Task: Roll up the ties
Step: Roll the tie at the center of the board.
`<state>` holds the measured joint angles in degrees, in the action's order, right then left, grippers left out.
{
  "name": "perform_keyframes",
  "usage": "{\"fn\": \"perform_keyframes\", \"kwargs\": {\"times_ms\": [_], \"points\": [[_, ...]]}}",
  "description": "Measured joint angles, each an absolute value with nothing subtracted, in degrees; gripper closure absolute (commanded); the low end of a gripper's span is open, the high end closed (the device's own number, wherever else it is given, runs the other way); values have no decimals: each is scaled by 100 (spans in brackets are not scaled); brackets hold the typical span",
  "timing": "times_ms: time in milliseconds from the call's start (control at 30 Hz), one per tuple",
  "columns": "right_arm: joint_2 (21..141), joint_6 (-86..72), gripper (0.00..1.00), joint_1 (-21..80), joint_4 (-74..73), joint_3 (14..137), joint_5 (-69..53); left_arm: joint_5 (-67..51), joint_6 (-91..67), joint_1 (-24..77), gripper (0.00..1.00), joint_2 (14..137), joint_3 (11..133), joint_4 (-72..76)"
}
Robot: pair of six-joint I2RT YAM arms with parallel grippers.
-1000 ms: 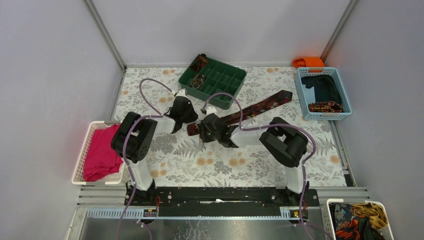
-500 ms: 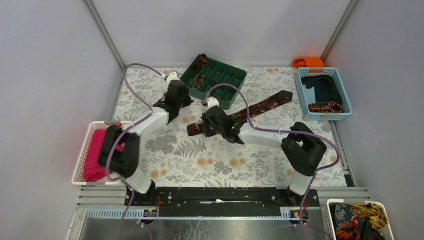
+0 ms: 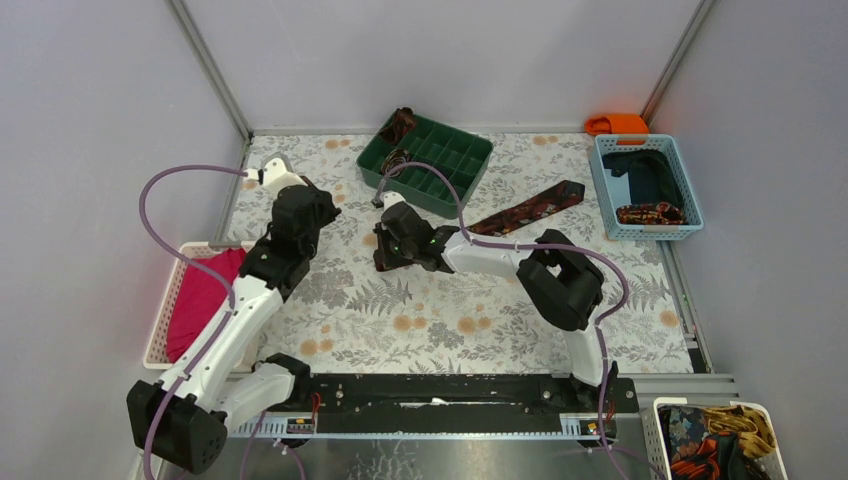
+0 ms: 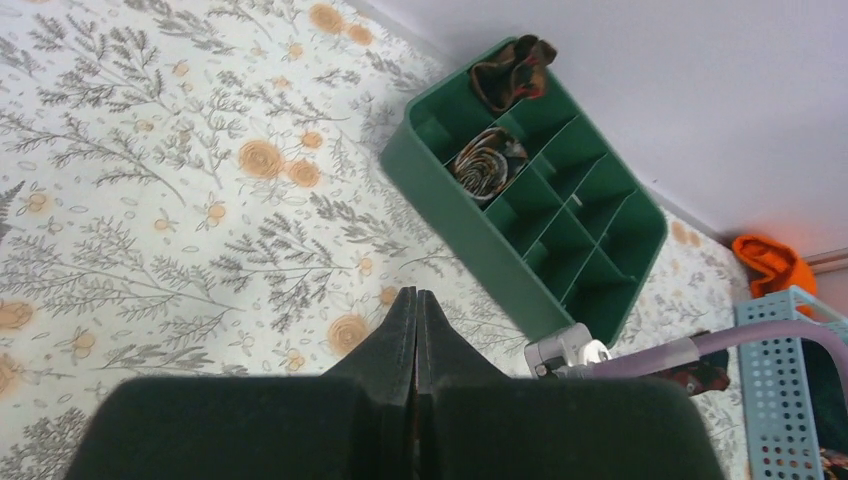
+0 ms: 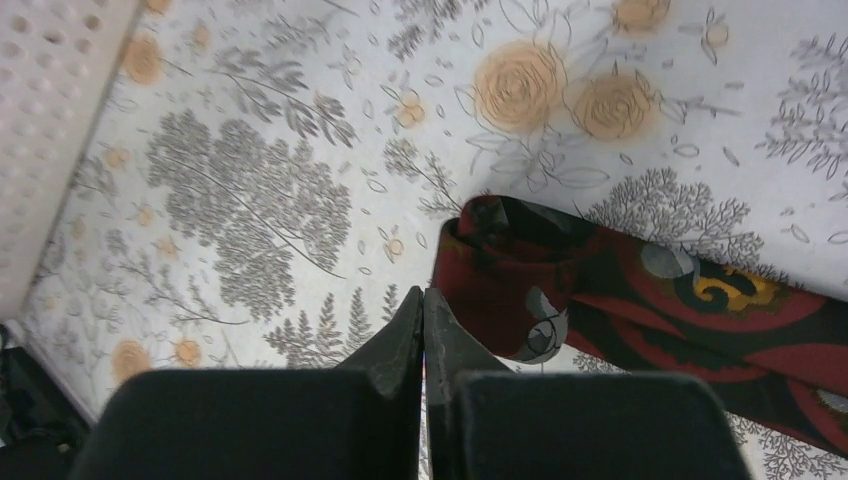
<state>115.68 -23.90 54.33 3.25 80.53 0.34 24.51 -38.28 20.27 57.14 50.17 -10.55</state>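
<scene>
Left gripper (image 4: 416, 296) clenched on nothing, poised over the floral tablecloth (image 4: 150, 200), well apart from the long tie (image 5: 620, 300); right gripper (image 5: 422, 295) likewise pressed shut and empty, tips just beside that tie's folded end; the tie lay flat, running diagonally across the cloth toward the blue basket (image 3: 655, 232); two coiled ties (image 4: 487, 165) sat in separate compartments of the green divider tray (image 4: 460, 225).

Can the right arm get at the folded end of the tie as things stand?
Probably yes. The right end effector, shut, sits beside the folded end of the tie, nothing lies between them, and the left end effector is well aside. It must open first.
</scene>
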Motion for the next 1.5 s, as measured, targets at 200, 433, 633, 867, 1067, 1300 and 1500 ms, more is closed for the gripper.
{"fn": "perform_keyframes", "kwargs": {"times_ms": [200,433,633,867,1067,1300,1500], "points": [[11721,-2399,100,5437,62,8051,115,2469,-3833,2027,100,5732,4945,-1288],[11721,-2364,100,5417,-51,7946,585,2440,-3830,2027,100,5749,4932,-1288],[11721,-2349,100,5336,-104,7841,819,2397,-3828,2027,100,5774,4875,-1284],[11721,-2331,100,5144,-152,7762,954,2294,-3828,2027,100,5802,4871,-1275],[11727,-2292,91,5100,-235,7784,954,2270,-3824,2027,100,5865,4836,-1236],[11620,-2248,78,5100,-333,7741,954,1636,-3826,2027,100,6869,4425,-429],[10938,-2314,83,5107,-117,7083,930,838,-3795,2027,100,8453,4073,521]]}}
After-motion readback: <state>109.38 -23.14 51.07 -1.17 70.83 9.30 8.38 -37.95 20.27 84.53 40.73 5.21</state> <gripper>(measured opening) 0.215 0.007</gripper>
